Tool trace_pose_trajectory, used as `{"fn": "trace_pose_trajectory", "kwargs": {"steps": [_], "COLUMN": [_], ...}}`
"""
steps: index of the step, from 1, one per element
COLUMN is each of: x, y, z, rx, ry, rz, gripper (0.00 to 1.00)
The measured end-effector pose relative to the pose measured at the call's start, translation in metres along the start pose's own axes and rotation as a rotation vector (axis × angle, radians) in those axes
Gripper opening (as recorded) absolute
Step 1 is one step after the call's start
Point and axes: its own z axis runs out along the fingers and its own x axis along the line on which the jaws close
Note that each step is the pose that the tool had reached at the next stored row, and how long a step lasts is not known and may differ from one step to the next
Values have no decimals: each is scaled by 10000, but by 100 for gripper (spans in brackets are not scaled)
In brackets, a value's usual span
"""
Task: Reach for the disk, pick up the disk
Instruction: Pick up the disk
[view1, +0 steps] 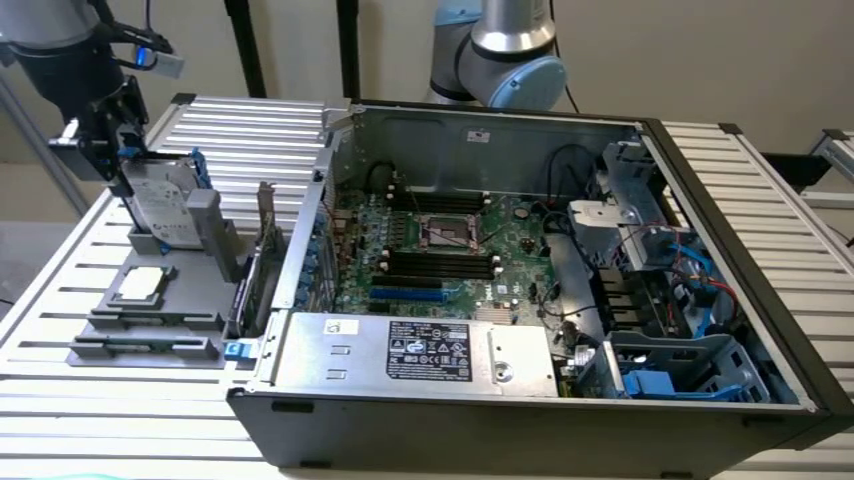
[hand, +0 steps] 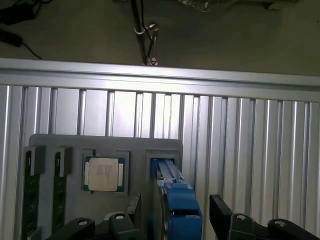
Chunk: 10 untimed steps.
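The disk (view1: 167, 205), one, stands between the tool's (hand: 175, 202) parted fingers (hand: 220, 211).

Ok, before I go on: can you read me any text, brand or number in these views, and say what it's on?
Nothing can be quoted; every print is too small or blurred.
Disk: white label, unreadable.
Power supply box: black-and-white label, unreadable.
Small white sticker on that box: unreadable.
Chip: faint marks on its lid, unreadable.
White sticker on the case's back wall: unreadable.
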Motion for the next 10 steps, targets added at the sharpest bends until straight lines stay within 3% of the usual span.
{"fn": "trace_pose_trajectory", "kwargs": {"steps": [6, 10], "x": [-5, -6], "y": [1, 3], "z": [6, 8], "rx": [1, 3], "ry": [3, 2], "rz": [-1, 4], "gripper": [65, 51]}}
